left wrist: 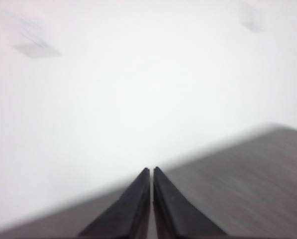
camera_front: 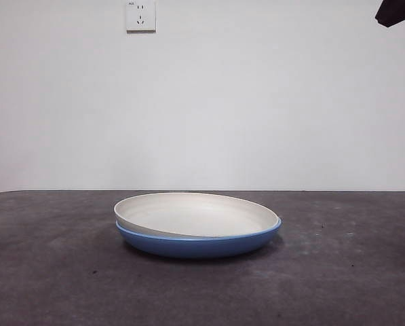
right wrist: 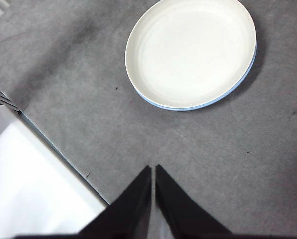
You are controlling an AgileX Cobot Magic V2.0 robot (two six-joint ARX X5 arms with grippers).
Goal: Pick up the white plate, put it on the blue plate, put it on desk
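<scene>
The white plate (camera_front: 195, 212) lies inside the blue plate (camera_front: 195, 246), slightly tilted, in the middle of the desk (camera_front: 46, 272). In the right wrist view the white plate (right wrist: 193, 50) covers the blue plate, of which only a thin rim (right wrist: 238, 84) shows. My right gripper (right wrist: 153, 169) is shut and empty, high above the desk and well apart from the plates. My left gripper (left wrist: 151, 172) is shut and empty, facing the wall over the desk's edge; no plate shows in its view.
A black arm tip (camera_front: 395, 12) shows at the front view's top right corner. A wall socket (camera_front: 140, 15) is on the white wall behind. A white block (right wrist: 29, 189) borders the desk in the right wrist view.
</scene>
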